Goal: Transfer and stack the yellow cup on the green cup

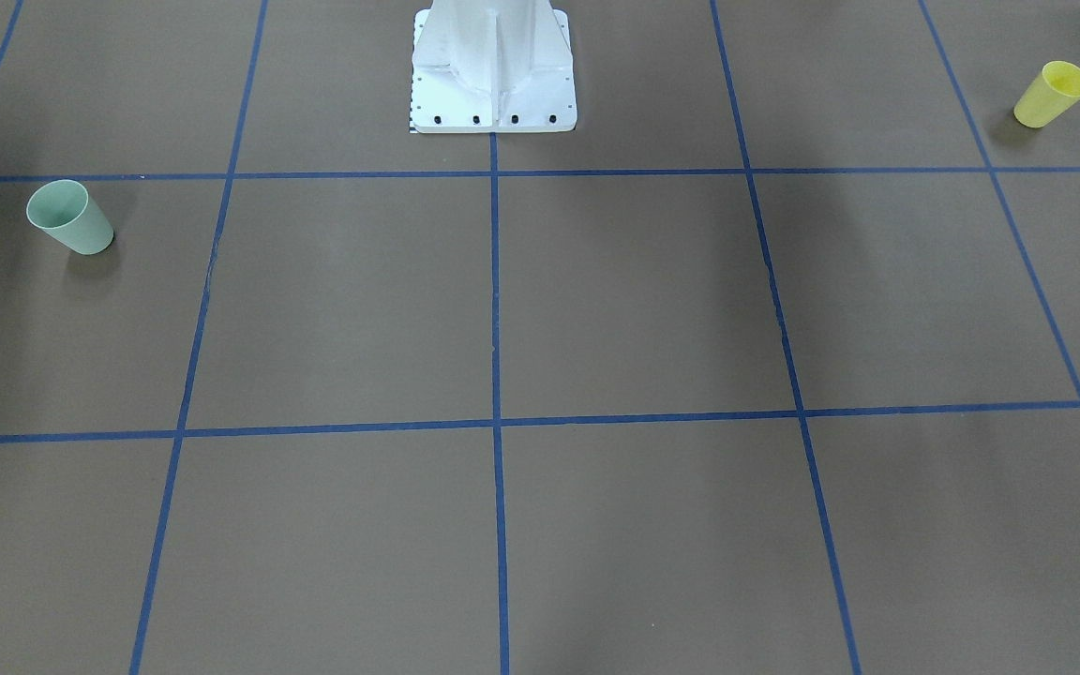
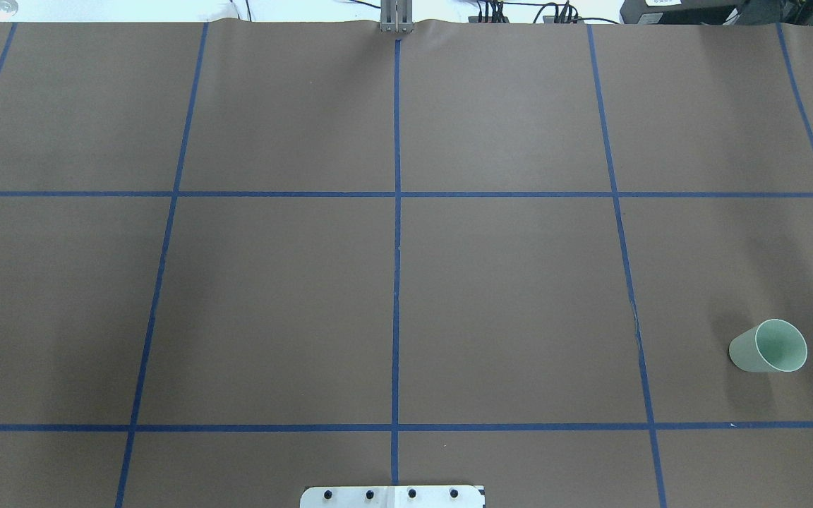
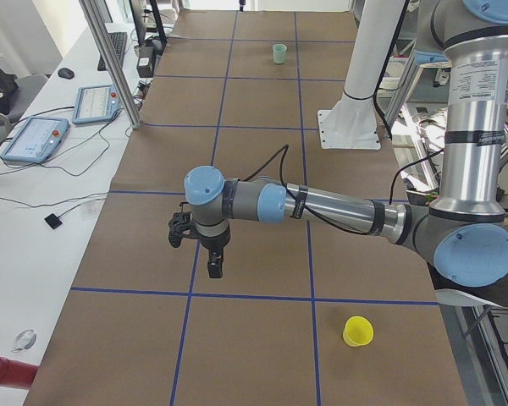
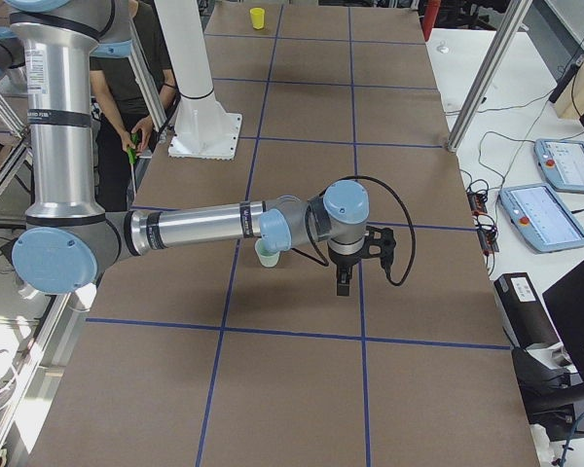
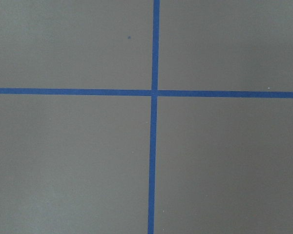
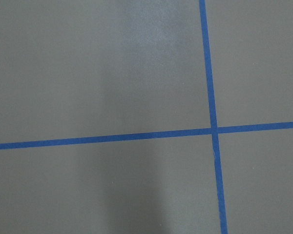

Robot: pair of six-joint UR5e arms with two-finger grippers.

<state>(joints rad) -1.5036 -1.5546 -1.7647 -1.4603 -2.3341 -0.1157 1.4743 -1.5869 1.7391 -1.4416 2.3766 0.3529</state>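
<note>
**Yellow cup untouched; both arms hovering, no grasp started**

Small, tapered, plain plastic yellow cup (image 1: 1053,94) stands upright, mouth up, at the far end of the desk (image 1: 643,300) on the robot's left, close to the robot's edge. It is outside the overhead view.

Risks, as judged:
- The cup is light and tapered. An off-centre close on the wall could tip it or squeeze it out upward.
- It sits near the desk's end, so a nudge could send it off.
- The small, pale mint plastic green cup (image 2: 768,346) stands upright at the opposite end, well apart. The long carry or a hand-over gives room for a slip, and a tilted entry could topple the green cup.

Left gripper (image 3: 214,269) hangs above the desk, well apart from the yellow cup, which lies nearer the robot and nearer the desk's end. It holds nothing visible, and I cannot tell how open it is. Right gripper (image 4: 342,285) hovers near the green cup, whose top is partly hidden behind the forearm. Its opening cannot be told either.

Both wrist views show only brown paper and blue tape lines (image 5: 154,92).
</note>
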